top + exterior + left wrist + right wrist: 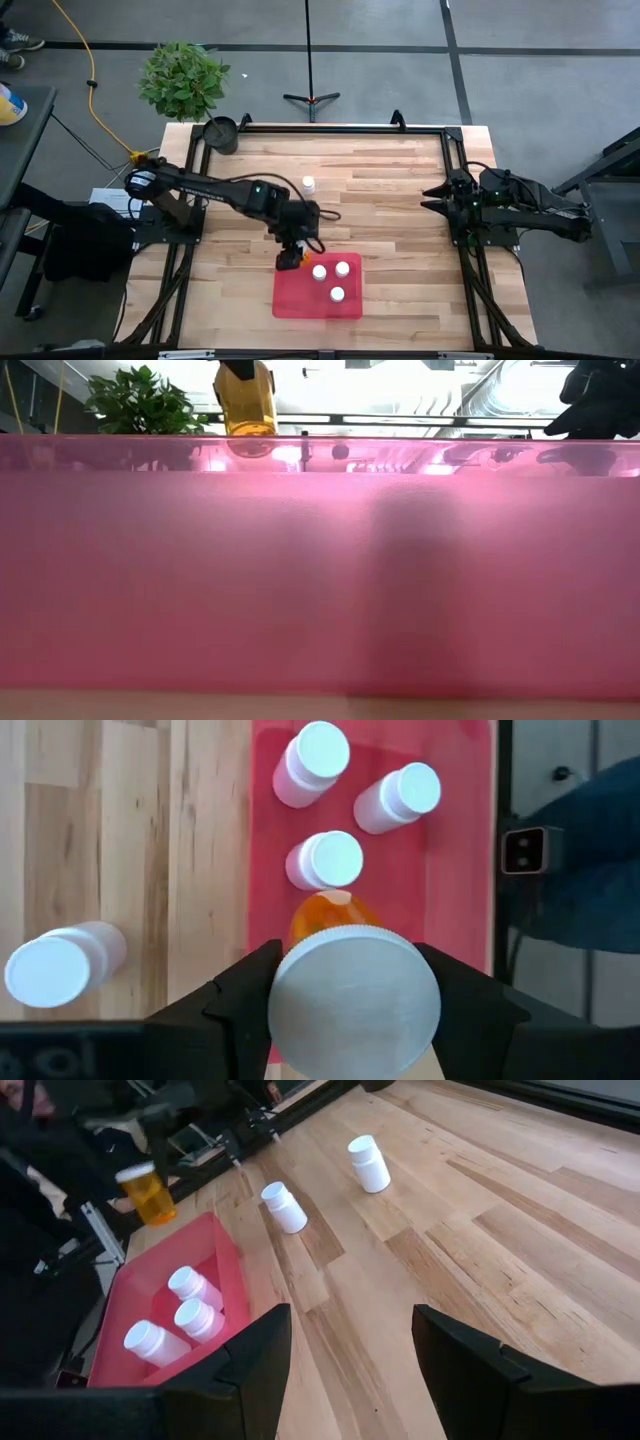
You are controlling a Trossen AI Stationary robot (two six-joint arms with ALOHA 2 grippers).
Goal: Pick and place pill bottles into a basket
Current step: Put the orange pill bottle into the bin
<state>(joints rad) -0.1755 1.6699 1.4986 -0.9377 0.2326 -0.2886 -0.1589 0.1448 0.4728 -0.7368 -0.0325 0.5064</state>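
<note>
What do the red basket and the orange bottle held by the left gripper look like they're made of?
Basket: likely translucent red plastic; light glows through its wall in the low view. Orange pill bottle in the left gripper: seemingly see-through amber plastic with a matte white cap.

Robotics lab, framed wooden bench (380, 180), tripod stand (310, 97), taped concrete floor (520, 40)

Orange pill bottle (146, 1192), white cap, hangs upright w/ nothing under it, above the red basket (290, 301) at its corner. Three white bottles (338, 294) stand inside. Two more white bottles (370, 1163) on table, well apart from the basket.
</note>
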